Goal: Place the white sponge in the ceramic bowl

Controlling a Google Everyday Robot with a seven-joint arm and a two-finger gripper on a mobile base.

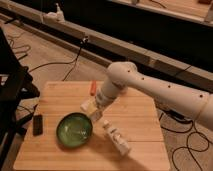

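White robot arm (150,92) reaches in from the right and angles down-left over the wooden tabletop (135,112). Its hand (94,111) sits well above the tabletop, just past the far-right edge of the ceramic bowl (74,130), green and glossy, on the left-centre of the tabletop. The hand is closed around the white sponge (89,105), a pale block poking out on its left side, held over the bowl's rim rather than inside it; can't tell if sponge and rim touch. The bowl's inside shows only glare.

White bottle with a label (116,138) lies on its side to the right of the bowl, pointing toward the near-right corner, well below the hand and apart from it. Small orange-red item (92,87) at the far edge of the tabletop, behind the arm. Dark flat object (37,124) near the left edge, left of the bowl. Cables (45,62) trail on the floor behind.
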